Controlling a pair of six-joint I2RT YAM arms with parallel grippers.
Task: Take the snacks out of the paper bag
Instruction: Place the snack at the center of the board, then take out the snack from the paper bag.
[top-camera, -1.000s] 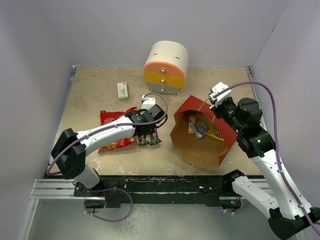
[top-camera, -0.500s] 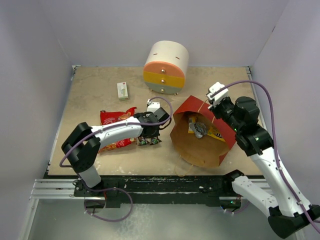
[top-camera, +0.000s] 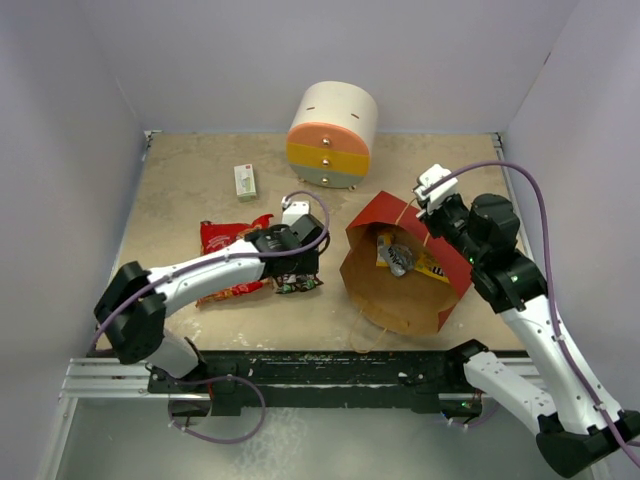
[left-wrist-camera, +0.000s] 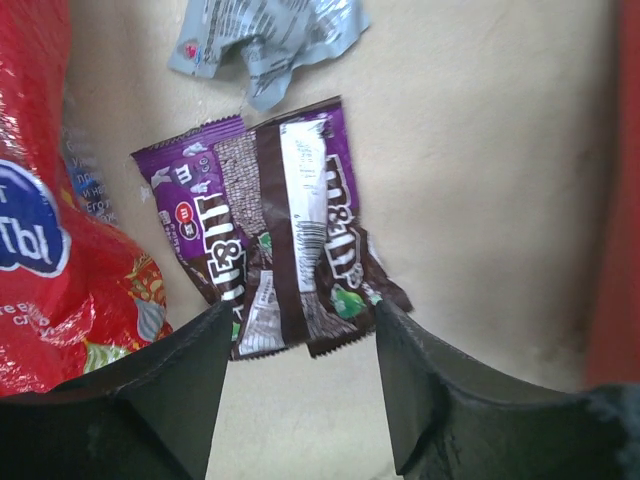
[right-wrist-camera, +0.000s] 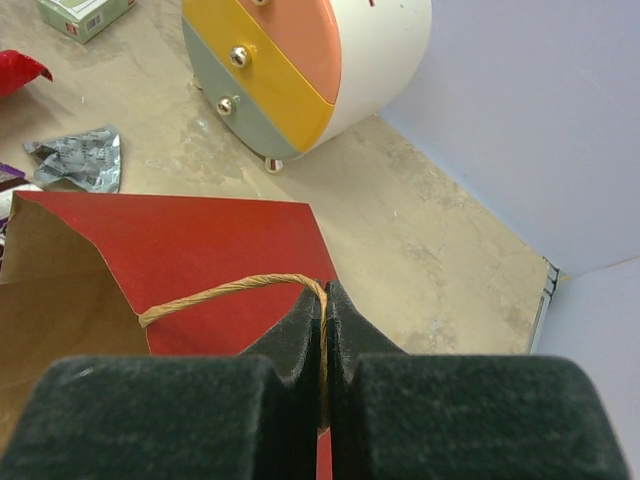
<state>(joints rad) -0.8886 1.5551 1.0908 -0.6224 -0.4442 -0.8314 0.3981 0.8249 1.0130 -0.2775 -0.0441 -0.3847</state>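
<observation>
My left gripper (left-wrist-camera: 302, 320) hangs low over the table (top-camera: 180, 200) with its two fingers apart, and nothing is pinched between them. Right under it lie two dark candy packs (left-wrist-camera: 280, 240), both purple and brown. They are flat on the table and touch each other. A crumpled silver wrapper (left-wrist-camera: 265, 35) lies just past them. The big red chip bag (left-wrist-camera: 40, 200) lies just beside the left pack (its blue logo peeks in at the edge of my left wrist view). All of these snacks are out on the table, not in the bag. My right gripper (right-wrist-camera: 325, 300) is squeezed tight on the thin loop handle (right-wrist-camera: 220, 292) of the paper bag (top-camera: 400, 300), with the twisted paper caught between the two pads. The bag is red outside and brown inside, and it sits near the candy packs, on their right. Its mouth gapes up toward the top camera, so I can see in. A yellow-orange wrapper (top-camera: 432, 268) and a small silver snack (top-camera: 398, 258) are inside, close together. I cannot tell if the bag's bottom rests on the table. At the far side stands the round drawer unit (top-camera: 332, 125), and the little white-green box (top-camera: 244, 181) lies to its left, apart from everything else.
</observation>
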